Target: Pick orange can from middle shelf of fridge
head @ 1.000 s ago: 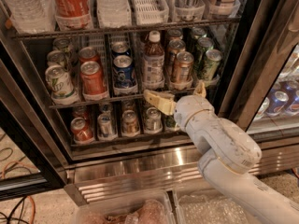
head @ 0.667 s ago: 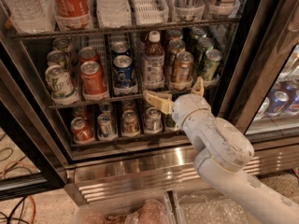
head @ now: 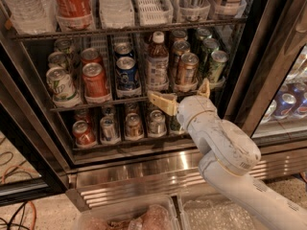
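The fridge (head: 250,75) stands open in front of me. On its middle shelf (head: 120,99) the coppery orange can (head: 187,68) stands at the front of a lane, right of a white-capped bottle (head: 157,63) and left of green cans (head: 216,65). My gripper (head: 183,95) is open, its tan fingers (head: 161,102) spread wide. It sits just below and in front of the orange can, at the shelf's front edge, without touching the can. The white arm (head: 225,145) comes in from the lower right.
Red cans (head: 95,80), a blue can (head: 127,73) and pale green cans (head: 61,84) fill the shelf's left lanes. Large bottles (head: 72,4) stand above and smaller-looking cans (head: 133,125) below. The ribbed steel base (head: 144,175) and a plastic bin (head: 127,214) lie underneath. A closed glass door (head: 288,102) is at right.
The arm's elbow has shifted slightly left. The gripper stays at about the same spot below the orange can, still open.
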Motion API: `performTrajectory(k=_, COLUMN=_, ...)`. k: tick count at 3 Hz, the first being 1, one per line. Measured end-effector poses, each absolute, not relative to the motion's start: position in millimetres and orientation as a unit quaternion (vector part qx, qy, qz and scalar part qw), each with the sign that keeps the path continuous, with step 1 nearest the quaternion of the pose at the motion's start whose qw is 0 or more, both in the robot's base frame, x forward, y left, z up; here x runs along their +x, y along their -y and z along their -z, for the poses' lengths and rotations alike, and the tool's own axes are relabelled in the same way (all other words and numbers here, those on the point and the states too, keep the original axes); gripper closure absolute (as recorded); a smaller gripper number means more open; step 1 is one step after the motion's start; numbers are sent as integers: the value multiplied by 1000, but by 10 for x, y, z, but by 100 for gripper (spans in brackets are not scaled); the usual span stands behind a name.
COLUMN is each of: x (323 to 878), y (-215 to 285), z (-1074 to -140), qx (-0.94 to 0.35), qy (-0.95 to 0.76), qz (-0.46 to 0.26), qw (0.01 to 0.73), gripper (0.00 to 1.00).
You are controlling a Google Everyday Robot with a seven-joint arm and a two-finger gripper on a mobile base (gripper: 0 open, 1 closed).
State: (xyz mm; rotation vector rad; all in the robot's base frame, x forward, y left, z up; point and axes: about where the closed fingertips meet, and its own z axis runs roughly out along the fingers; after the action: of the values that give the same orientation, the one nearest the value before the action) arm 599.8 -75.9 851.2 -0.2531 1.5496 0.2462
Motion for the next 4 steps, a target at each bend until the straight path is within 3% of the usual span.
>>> performTrajectory(k=1, x=6057, y=823, z=-8549, qx=-97, qy=-693, qz=-114, qw=705, gripper=0)
performTrajectory(k=3, x=6122, y=915, z=-8554, qx=-88, qy=-691, qz=-102, qw=710, gripper=42)
performTrajectory(k=4, x=6159, y=950, z=-8523, qx=-86, qy=-693, qz=-94, qw=710, gripper=50)
